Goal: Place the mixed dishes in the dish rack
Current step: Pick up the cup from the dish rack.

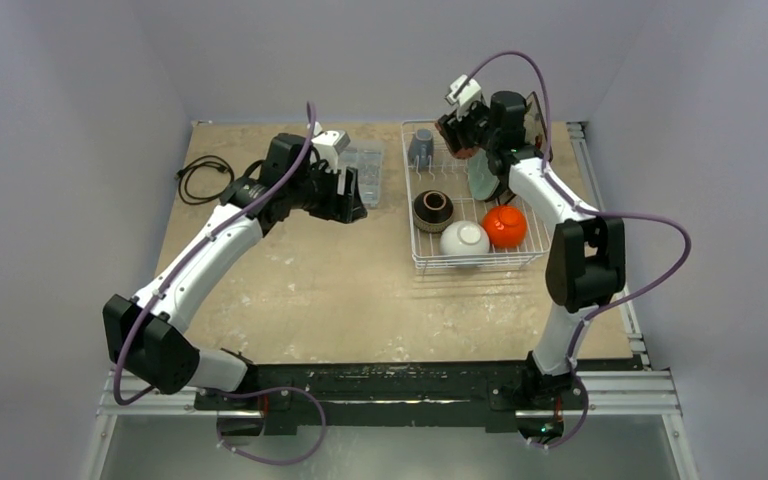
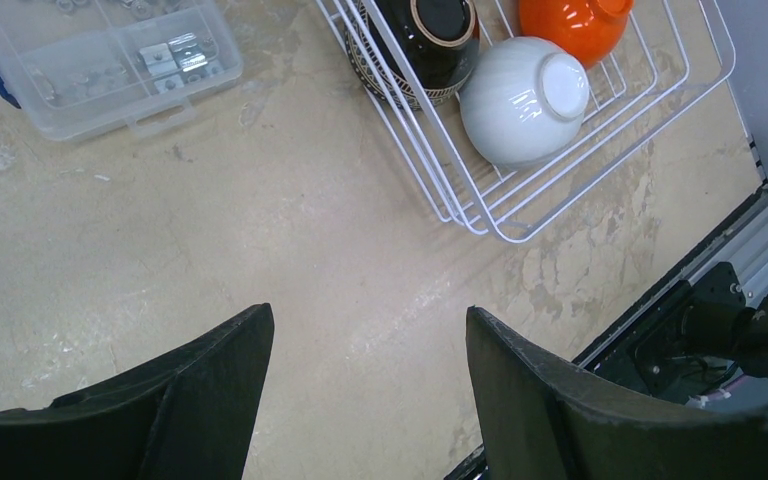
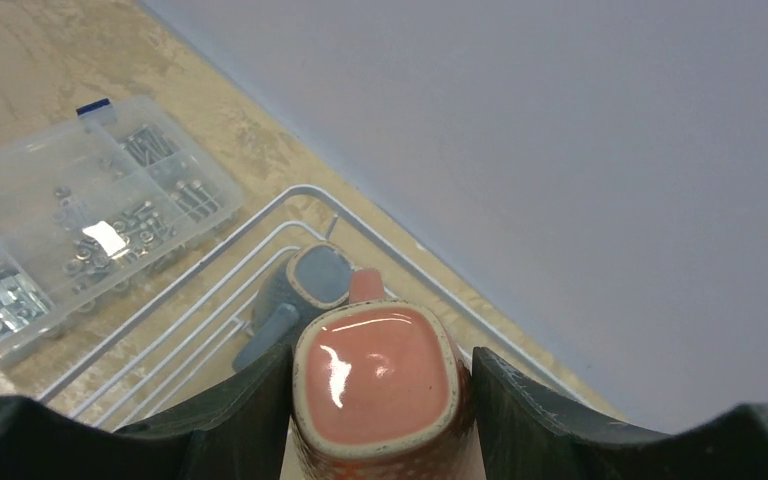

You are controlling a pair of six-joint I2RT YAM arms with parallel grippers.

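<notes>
The white wire dish rack (image 1: pixel 480 263) stands at the back right. It holds a brown bowl (image 1: pixel 432 210), a white bowl (image 1: pixel 464 240), an orange bowl (image 1: pixel 505 227), an upright pale green plate (image 1: pixel 482 178) and a grey-blue mug (image 1: pixel 421 147). My right gripper (image 1: pixel 455 135) hovers over the rack's far end, shut on the salmon-pink mug (image 3: pixel 380 385), just beside and above the grey-blue mug (image 3: pixel 300 290). My left gripper (image 2: pixel 368 310) is open and empty above bare table, left of the rack (image 2: pixel 500 215). The square plates are not clearly seen.
A clear plastic compartment box (image 1: pixel 365 160) with small metal parts lies left of the rack, under my left wrist. A black cable (image 1: pixel 203 178) is coiled at the far left. Grey walls stand close behind and beside the rack.
</notes>
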